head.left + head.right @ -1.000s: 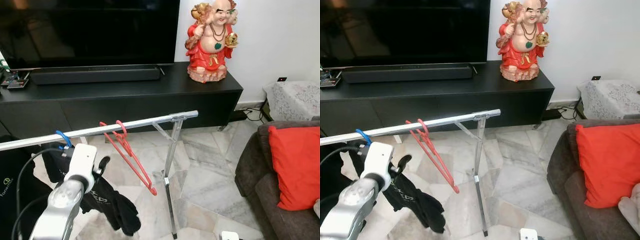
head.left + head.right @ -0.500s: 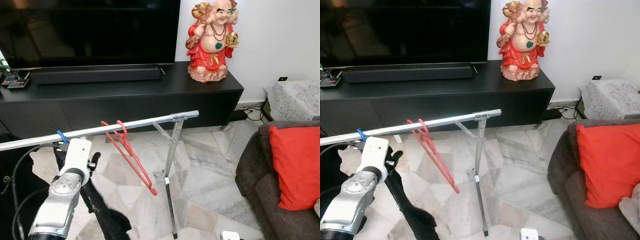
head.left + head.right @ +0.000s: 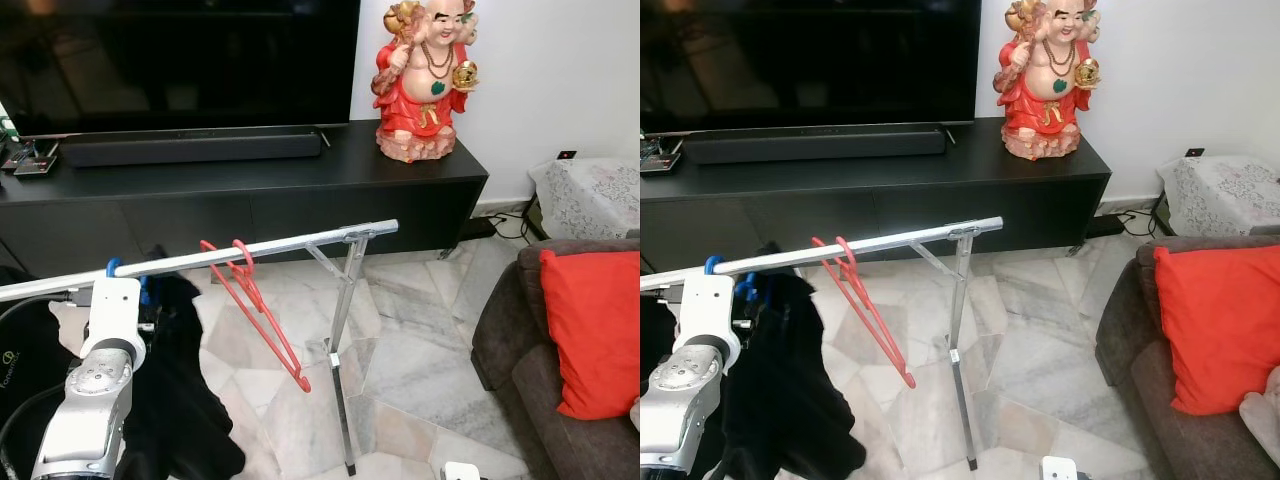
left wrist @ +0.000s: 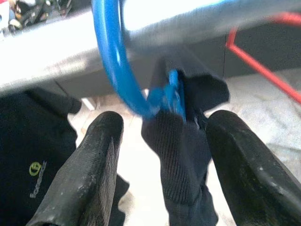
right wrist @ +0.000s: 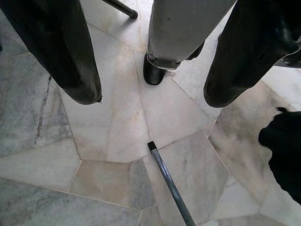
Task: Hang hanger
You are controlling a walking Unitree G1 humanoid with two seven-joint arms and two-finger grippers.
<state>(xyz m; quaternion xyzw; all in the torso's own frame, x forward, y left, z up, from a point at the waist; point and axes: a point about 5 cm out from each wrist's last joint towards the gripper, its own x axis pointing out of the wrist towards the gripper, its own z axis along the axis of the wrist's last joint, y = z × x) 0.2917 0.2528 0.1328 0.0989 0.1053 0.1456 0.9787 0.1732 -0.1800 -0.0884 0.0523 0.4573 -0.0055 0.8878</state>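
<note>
Hanger [image 4: 115, 70] hooked over rail [image 3: 250, 252], left fingers [image 4: 89, 174] apart

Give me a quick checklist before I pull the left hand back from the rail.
1. Blue hook over the rail: ok, it curves over the bar in the left wrist view.
2. Left hand open: ok, the fingers stand apart on either side of the black garment, not pinching it.
3. Garment hanging free: ok, it drapes down below the rail.
4. Hook fully seated on the far side: cannot tell, the bar hides it.
5. Red hanger clear of the left arm: ok, it hangs further along the rail, apart from the garment.
6. Right hand idle: ok, open and pointing at the floor.
</note>
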